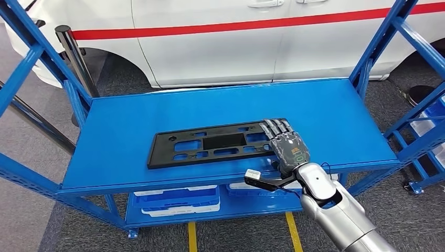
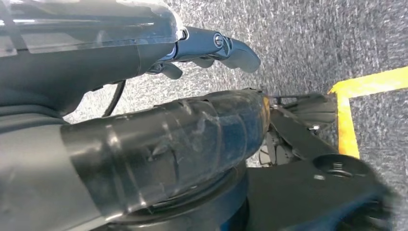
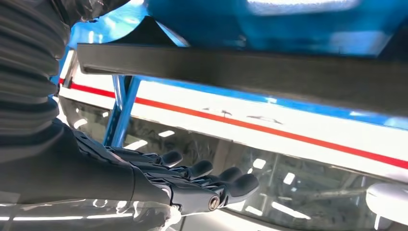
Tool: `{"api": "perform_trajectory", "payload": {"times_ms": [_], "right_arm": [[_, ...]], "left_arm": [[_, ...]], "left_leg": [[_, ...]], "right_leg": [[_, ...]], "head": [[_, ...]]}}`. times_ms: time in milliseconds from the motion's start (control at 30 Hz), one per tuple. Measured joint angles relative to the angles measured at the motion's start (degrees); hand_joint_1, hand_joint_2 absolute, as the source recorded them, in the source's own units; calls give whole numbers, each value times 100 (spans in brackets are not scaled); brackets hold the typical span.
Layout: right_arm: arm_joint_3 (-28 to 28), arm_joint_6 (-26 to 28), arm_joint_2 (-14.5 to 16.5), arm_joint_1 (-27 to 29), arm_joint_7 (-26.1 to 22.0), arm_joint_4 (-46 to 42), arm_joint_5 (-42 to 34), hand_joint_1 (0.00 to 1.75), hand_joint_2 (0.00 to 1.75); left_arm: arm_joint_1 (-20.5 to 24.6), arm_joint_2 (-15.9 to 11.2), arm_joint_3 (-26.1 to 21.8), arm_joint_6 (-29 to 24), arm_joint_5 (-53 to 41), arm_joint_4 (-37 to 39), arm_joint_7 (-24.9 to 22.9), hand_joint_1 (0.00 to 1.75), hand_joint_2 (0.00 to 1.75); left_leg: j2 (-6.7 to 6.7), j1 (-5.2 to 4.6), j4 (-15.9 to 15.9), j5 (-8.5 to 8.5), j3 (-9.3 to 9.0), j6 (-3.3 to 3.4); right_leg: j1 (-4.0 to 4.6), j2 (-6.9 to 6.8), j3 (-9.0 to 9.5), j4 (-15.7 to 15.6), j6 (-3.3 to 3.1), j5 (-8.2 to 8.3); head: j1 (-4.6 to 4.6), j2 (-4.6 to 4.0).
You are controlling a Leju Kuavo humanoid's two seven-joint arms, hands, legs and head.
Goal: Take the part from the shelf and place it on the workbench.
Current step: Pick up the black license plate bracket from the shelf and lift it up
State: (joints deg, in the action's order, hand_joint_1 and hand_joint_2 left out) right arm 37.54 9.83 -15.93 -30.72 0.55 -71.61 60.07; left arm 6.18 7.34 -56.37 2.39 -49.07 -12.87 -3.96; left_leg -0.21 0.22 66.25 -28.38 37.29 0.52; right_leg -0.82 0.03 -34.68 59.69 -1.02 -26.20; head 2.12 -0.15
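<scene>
Here, a flat black plastic part (image 1: 212,143) lies on the blue shelf (image 1: 325,113), just at the centre's six o'clock side. At its three o'clock end the right hand (image 1: 287,144) rests with fingers stretched out flat, gripping nothing yet. Left hand (image 2: 211,48) hangs open, holding nothing. Judged light, stiff and slightly slick, the part looks best taken by its long near edge.
</scene>
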Motion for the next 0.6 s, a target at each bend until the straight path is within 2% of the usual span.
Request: {"api": "perform_trajectory", "payload": {"times_ms": [33,67,100,167,233,267,333,367,400,433,467,533,567,600], "right_arm": [[1,-27,8,-41,-9,29,-41,0,175],[1,-52,14,-82,-22,63,-80,0,175],[1,-77,15,-115,-45,104,-125,0,175],[0,-128,18,-163,-110,198,-228,0,175],[-2,-164,22,-213,-183,303,-340,0,175],[-3,-180,24,-242,-211,354,-386,0,175],[-4,-206,26,-275,-244,469,-446,0,175],[-4,-214,26,-279,-257,523,-470,0,175],[-5,-222,27,-281,-280,579,-509,0,175],[-7,-236,28,-291,-316,634,-568,0,175],[-14,-255,32,-312,-369,694,-649,0,175],[-54,-309,46,-392,-517,850,-878,0,175],[-86,-340,57,-437,-600,931,-1004,0,175],[-124,-374,68,-475,-680,1008,-1135,0,175]], "left_arm": [[5,0,0,-4,-7,0,0,0,0],[11,0,0,-9,-13,0,0,0,0],[15,0,0,-14,-18,0,-1,0,0],[17,1,-1,-18,-24,0,-7,0,0],[20,2,-2,-18,-28,0,-15,0,0],[26,2,-2,-20,-30,0,-17,0,0],[37,3,-2,-23,-31,0,-19,0,0],[37,3,-2,-24,-32,0,-20,0,0],[35,3,-3,-24,-33,0,-22,0,0],[32,5,-3,-22,-37,0,-23,0,0],[31,11,-4,-19,-40,0,-25,0,0],[40,28,-4,-15,-47,0,-26,0,0],[49,34,-5,-14,-48,0,-25,0,0],[56,37,-5,-14,-48,0,-21,0,0]], "left_leg": [[-1,-12,-368,140,-167,28],[-3,-25,-609,209,-277,50],[-6,-39,-724,215,-326,67],[-9,-44,-762,225,-343,105],[-3,-24,-827,268,-372,176],[1,-12,-856,287,-386,211],[3,-17,-861,294,-387,245],[2,-20,-854,290,-387,250],[0,-21,-844,283,-387,250],[-1,-20,-827,272,-387,246],[-2,-17,-804,255,-387,238],[-5,-25,-738,208,-374,199],[-7,-34,-715,193,-361,172],[-10,-44,-702,185,-349,147]], "right_leg": [[11,2,-1,6,13,-3],[18,2,-6,6,32,-2],[23,2,-11,4,56,1],[26,1,-8,-14,117,9],[19,0,-61,117,167,-97],[17,0,-157,334,186,-231],[4,1,-489,1050,209,-576],[1,1,-649,1374,222,-680],[-3,0,-742,1545,233,-688],[-8,0,-731,1496,241,-582],[-17,-2,-615,1234,244,-392],[-22,-3,-273,488,237,-69],[-19,-2,-153,233,220,0],[-9,1,-95,105,199,5]], "head": [[1,0],[1,0],[1,0],[2,0],[5,0],[6,0],[9,0],[8,0],[9,0],[9,0],[8,0],[9,0],[7,0],[5,0]]}}
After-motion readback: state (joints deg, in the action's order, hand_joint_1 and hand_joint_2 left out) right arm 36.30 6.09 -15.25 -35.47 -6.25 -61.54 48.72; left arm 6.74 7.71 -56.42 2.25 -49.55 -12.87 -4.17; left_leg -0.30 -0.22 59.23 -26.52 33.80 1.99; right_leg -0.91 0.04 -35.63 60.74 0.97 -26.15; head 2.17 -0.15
